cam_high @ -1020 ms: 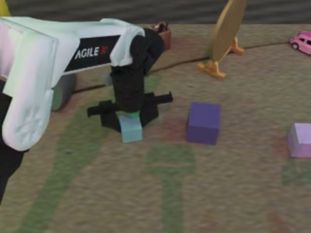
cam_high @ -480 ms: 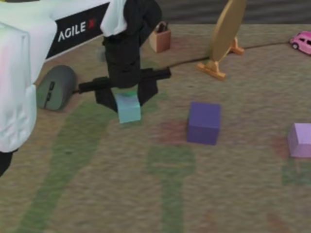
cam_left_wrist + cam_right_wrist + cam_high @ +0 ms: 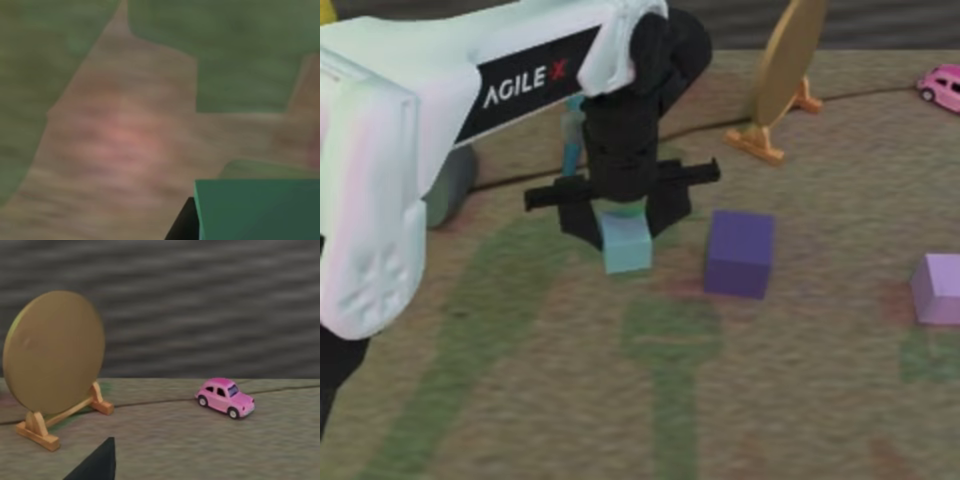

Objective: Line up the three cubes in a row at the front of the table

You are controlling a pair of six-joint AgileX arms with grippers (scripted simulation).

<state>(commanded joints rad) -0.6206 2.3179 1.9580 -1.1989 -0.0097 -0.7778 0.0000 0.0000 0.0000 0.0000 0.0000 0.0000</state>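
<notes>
The left arm has swung rightward since a moment ago, carrying the teal cube [image 3: 626,243] with it, so the cube now hangs much closer to the dark purple cube [image 3: 740,252] than it did.

Nearest to me the brownish table [image 3: 620,420] lies bare but for its green markings. A little farther in, the left gripper [image 3: 622,222] is clamped on the top of the teal cube; whether the cube is clear of the surface or touching it, I cannot tell. The dark purple cube sits just to its right, and the pale lilac cube [image 3: 937,288] is well apart at the right edge. In the left wrist view the teal cube [image 3: 260,210] fills one corner.

Farther back stand a round wooden disc on a stand [image 3: 785,65] and a pink toy car [image 3: 942,85], with a grey computer mouse [image 3: 445,185] half hidden behind the arm. The right arm is parked out of the top view; its fingers I cannot judge.

The risk, I'd say, is crowding: set down too close, the wide fingers could nudge the purple cube askew, or the shallow grip could let the teal one twist.
</notes>
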